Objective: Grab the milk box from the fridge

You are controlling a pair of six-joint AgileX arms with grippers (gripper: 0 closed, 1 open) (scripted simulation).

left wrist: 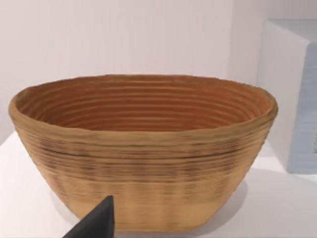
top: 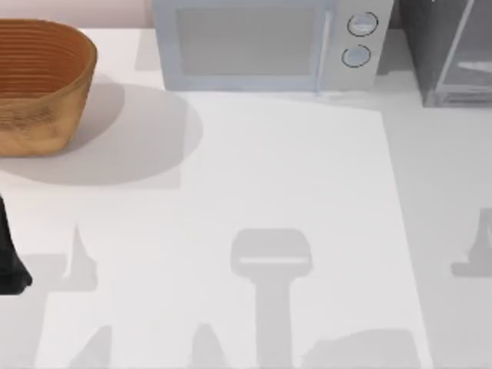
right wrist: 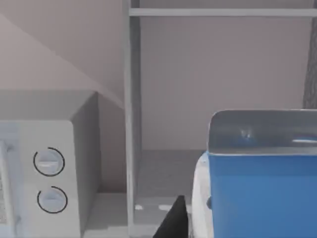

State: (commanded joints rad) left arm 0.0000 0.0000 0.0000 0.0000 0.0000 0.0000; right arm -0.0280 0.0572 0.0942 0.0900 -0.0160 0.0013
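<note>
The milk box (right wrist: 262, 198), a white carton with a blue face and a grey top, fills the near part of the right wrist view. My right gripper (right wrist: 218, 225) is shut on it, and one dark finger (right wrist: 174, 219) lies against its white side while the other finger is hidden behind the carton. Behind it the fridge (right wrist: 130, 124) stands open, with a bare grey floor and a shelf strip. From above, the fridge (top: 450, 50) is at the table's far right corner. My left arm (top: 11, 261) is parked at the left edge.
A woven brown basket (top: 38, 84) stands at the far left and is seen close up as the basket (left wrist: 143, 148) from the left wrist. A light-grey microwave (top: 261, 42) with two round knobs sits at the back centre, just left of the fridge.
</note>
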